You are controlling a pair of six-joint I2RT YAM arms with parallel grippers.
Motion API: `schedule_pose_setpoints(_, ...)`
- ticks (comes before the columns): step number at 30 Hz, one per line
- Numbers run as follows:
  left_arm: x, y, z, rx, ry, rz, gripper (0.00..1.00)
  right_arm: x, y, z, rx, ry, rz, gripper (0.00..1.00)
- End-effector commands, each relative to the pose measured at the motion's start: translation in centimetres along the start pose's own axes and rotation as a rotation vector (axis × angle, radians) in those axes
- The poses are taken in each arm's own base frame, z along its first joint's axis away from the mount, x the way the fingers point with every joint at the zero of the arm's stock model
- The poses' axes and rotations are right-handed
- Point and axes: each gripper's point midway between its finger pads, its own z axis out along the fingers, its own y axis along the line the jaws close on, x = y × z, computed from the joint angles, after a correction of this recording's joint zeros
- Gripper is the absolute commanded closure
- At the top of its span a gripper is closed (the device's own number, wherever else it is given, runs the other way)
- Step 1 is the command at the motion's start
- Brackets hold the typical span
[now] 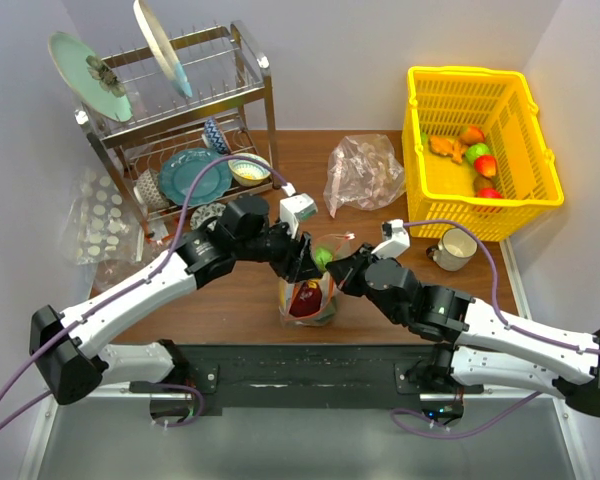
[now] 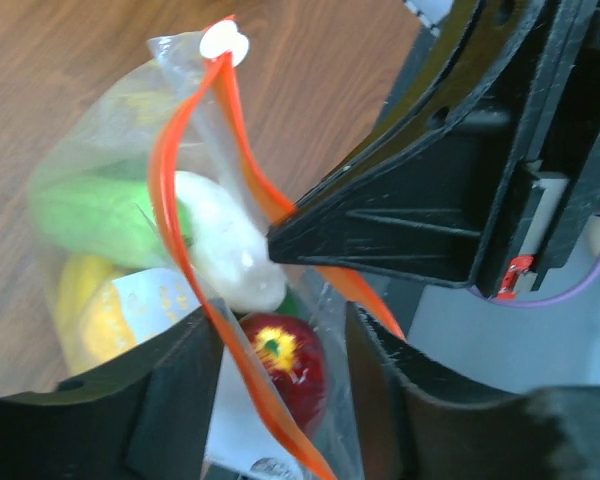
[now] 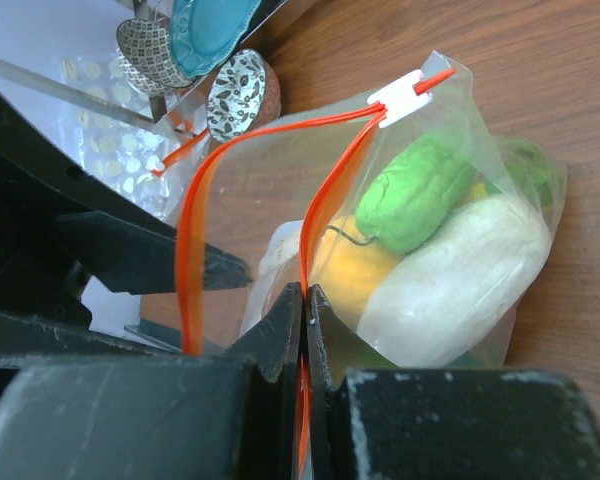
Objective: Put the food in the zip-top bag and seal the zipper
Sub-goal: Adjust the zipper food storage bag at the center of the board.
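We see a clear bag [image 3: 480, 110] with an orange-red zipper [image 3: 192, 230] and white end piece [image 3: 393, 97], holding green, yellow, white and dark-red food [image 3: 415, 195]. The basket [image 1: 450, 110] is yellow, the plate [image 1: 195, 175] teal, the bowl [image 3: 238, 95] black-and-white patterned, the table [image 1: 250, 310] brown wood.

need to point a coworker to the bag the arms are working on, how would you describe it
On the wooden table, look at the middle of the near edge, between the left gripper and the right gripper: the zip-top bag stands there. Unlike the pinkish bag behind it and the dotted bag by the dish rack, it has a red-orange zipper and food inside.
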Motion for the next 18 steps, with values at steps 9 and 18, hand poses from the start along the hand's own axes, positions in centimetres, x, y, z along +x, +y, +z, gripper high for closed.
schedule_pose_setpoints(9,0.1,-2.5,2.7,0.095,0.018,0.087,0.37,-2.7,1.9,-0.3,0.037,-0.07,0.127,1.0)
schedule_pose_setpoints(18,0.3,-2.9,3.2,0.045,0.035,0.129,0.36,-2.3,1.9,0.1,0.084,-0.051,0.147,1.0)
